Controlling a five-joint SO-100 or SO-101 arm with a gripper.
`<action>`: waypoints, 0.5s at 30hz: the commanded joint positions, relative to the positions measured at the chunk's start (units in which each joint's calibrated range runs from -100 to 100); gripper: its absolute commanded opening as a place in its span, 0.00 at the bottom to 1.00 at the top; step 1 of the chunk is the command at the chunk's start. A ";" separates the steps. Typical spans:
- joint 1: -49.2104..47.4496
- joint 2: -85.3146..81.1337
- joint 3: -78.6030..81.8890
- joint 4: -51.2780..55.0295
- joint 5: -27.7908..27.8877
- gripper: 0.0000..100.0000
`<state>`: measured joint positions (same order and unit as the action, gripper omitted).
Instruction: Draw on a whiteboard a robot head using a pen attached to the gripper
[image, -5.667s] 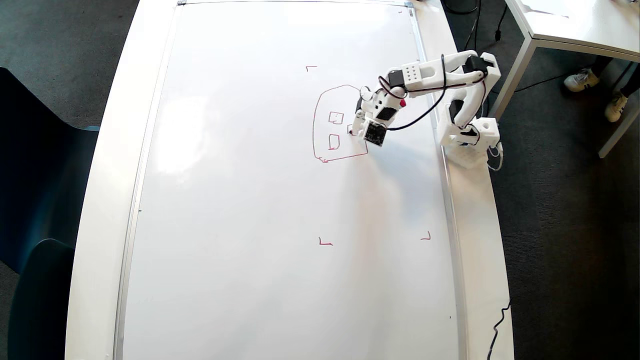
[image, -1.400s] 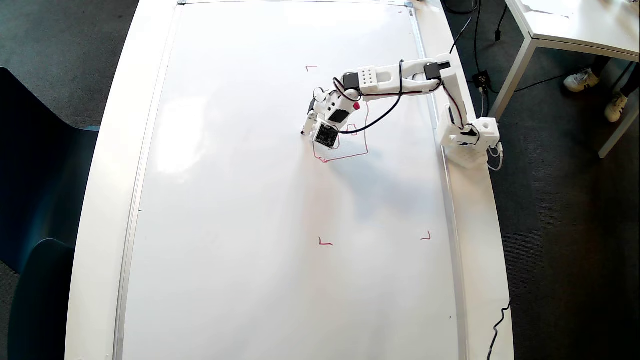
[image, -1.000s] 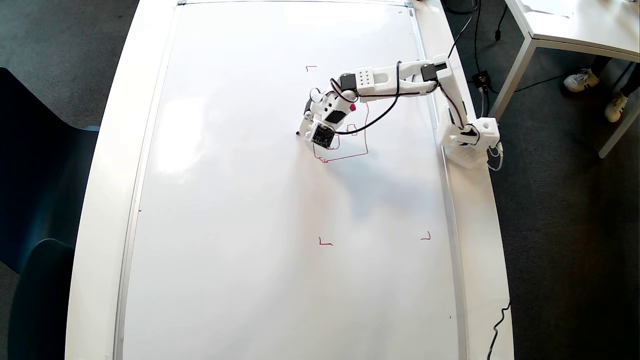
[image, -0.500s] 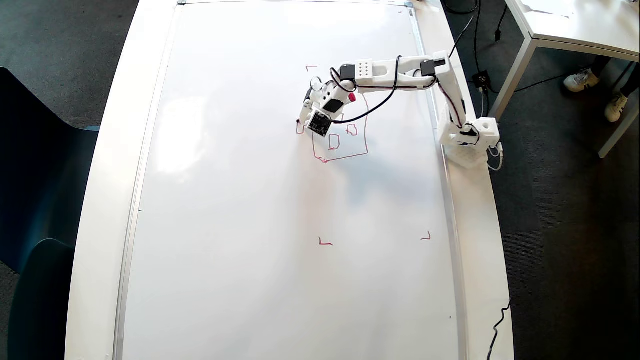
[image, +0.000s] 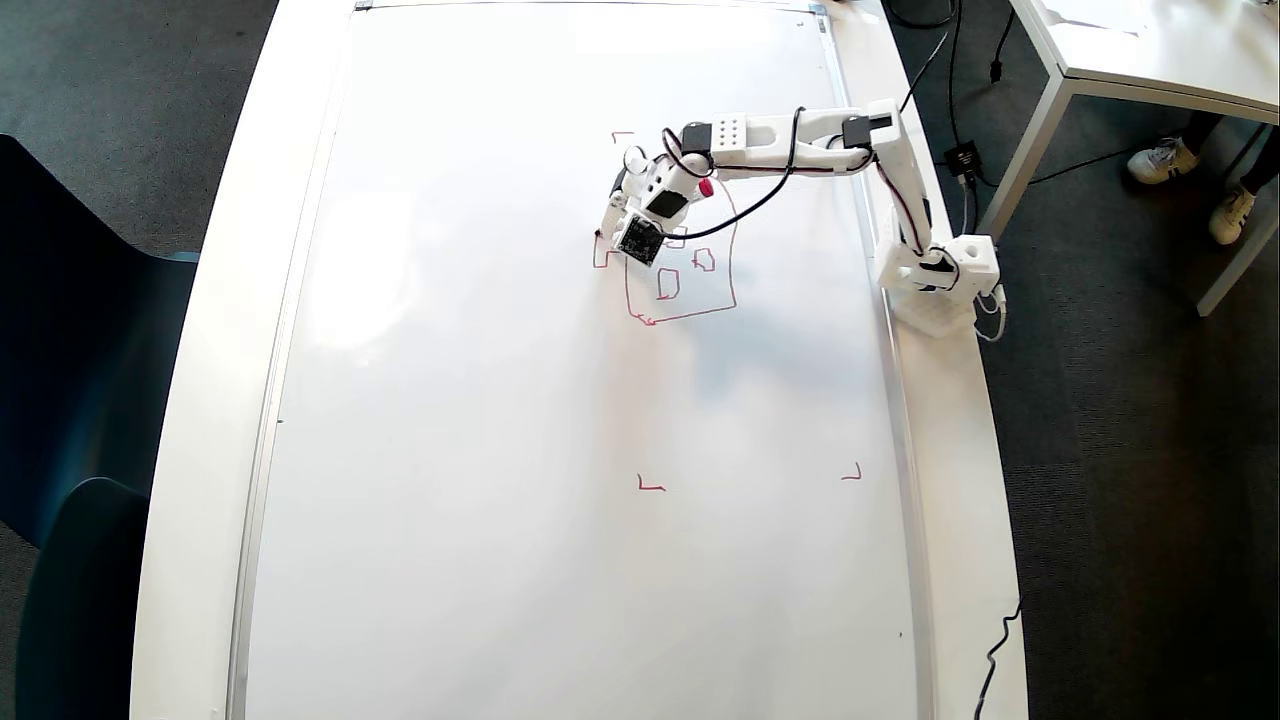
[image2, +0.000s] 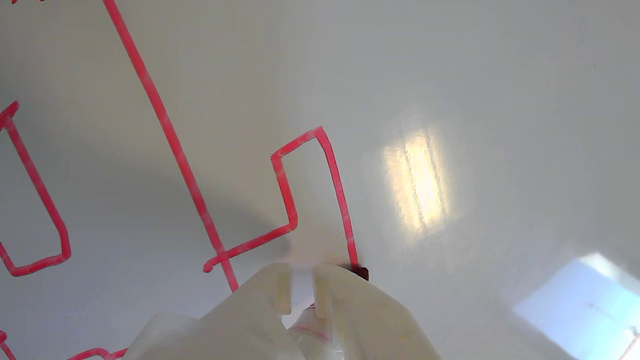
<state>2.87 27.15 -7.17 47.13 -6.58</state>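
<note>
- Whiteboard (image: 520, 420): lies flat, filling most of the table under the arm.
- Robot head (image: 727, 260): red outline near the board's upper right in the overhead view; open rectangle on a stalk beside it.
- Gripper (image2: 298, 292): fingers close together; clamped or not, cannot tell.
- Pen (image2: 359, 271): dark tip touching the rectangle's line.

Overhead looks straight down from afar; wrist, close, shares the robot head (image: 680, 255).
</note>
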 joint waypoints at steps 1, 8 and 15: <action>0.19 -1.11 0.41 0.66 0.20 0.01; -0.25 -6.06 7.04 -0.21 -0.02 0.01; -1.80 -6.81 8.22 -0.21 -0.18 0.01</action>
<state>2.34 22.32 0.50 46.88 -6.63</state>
